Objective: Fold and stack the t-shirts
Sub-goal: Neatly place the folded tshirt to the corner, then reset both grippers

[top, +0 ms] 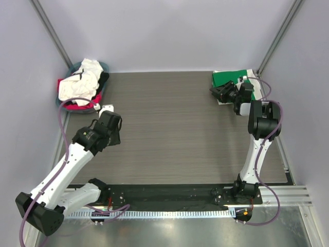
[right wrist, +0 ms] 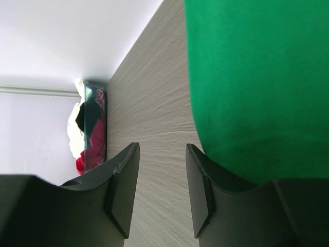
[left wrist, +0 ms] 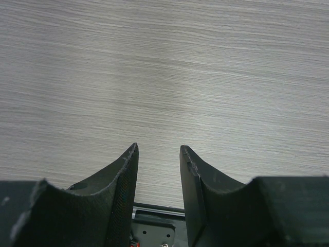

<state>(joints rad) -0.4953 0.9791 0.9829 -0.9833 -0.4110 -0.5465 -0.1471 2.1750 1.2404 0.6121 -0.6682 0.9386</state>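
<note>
Top external: green t-shirt (top: 231, 78) lies flat on a white one at the bench's (top: 169, 128) far right corner, right end effector (top: 218, 91) at its left edge; the other t-shirts (top: 79, 85) are heaped in the basket (top: 76, 66), far left. Left wrist: left end effector (left wrist: 158, 149) hovers half-open over the bench, gripping nothing. Right wrist: fingers (right wrist: 200, 180) narrowly apart, holding nothing, one alongside the green t-shirt.

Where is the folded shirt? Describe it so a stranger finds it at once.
Start at the table and go to its far right corner, beside the right gripper. The green shirt lies there folded flat on a white one; the other shirts sit crumpled in the basket at the far left corner.
</note>
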